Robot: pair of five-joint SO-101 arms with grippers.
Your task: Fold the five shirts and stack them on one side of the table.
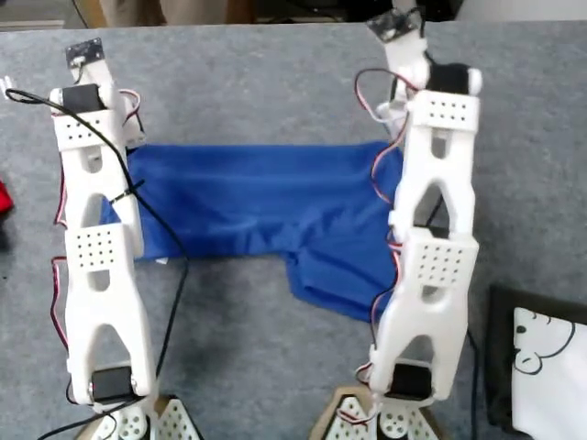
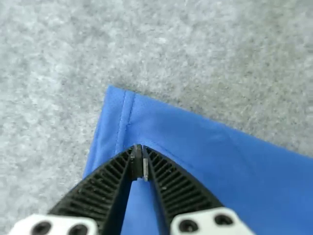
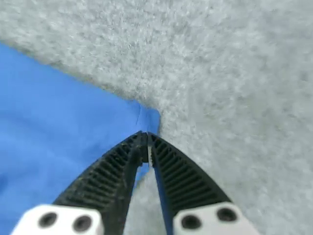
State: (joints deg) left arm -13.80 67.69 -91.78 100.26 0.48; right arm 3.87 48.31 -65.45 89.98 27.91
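Stretching 9 to 3 o'clock across the table point(image 1: 275, 82), the blue shirt point(image 1: 266, 202) lies unheld, a shut gripper above each far corner: left gripper point(image 2: 139, 164) at 10 o'clock, right gripper point(image 3: 147, 147) at 2; the fold likely draws toward 6.

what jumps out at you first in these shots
A bright blue cloth shirt lies spread wide across the grey felt-covered table. The left hand is shut and empty above one far corner beside the stitched hem, and the right hand is shut and empty above the opposite far corner.
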